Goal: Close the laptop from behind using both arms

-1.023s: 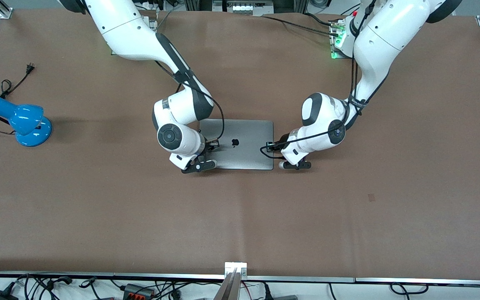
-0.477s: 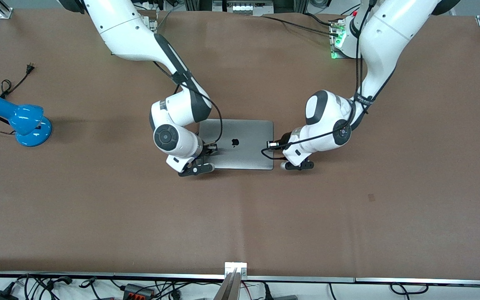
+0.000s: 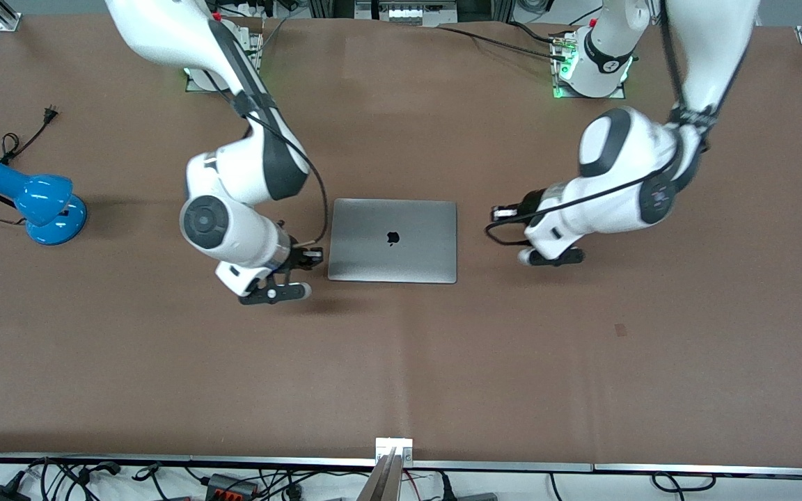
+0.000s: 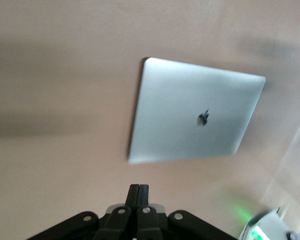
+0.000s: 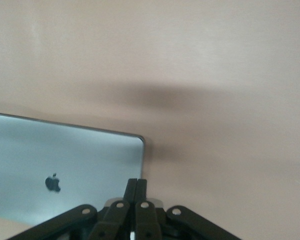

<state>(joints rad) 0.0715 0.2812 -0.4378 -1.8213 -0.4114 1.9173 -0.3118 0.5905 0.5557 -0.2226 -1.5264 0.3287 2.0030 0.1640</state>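
Laptop (image 3: 392,241) lies fully closed, lid flat, mid-worktop (image 3: 401,369); left gripper (image 3: 553,257) and right gripper (image 3: 277,293), fingers pressed together, flank the laptop, clear of it; closing judged complete, nothing left but withdrawal.

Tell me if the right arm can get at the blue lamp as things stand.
Probably yes. The right gripper, fingers shut, hangs over bare table beside the closed laptop. Nothing lies between it and the lamp toward its end of the table, though the reach looks long.
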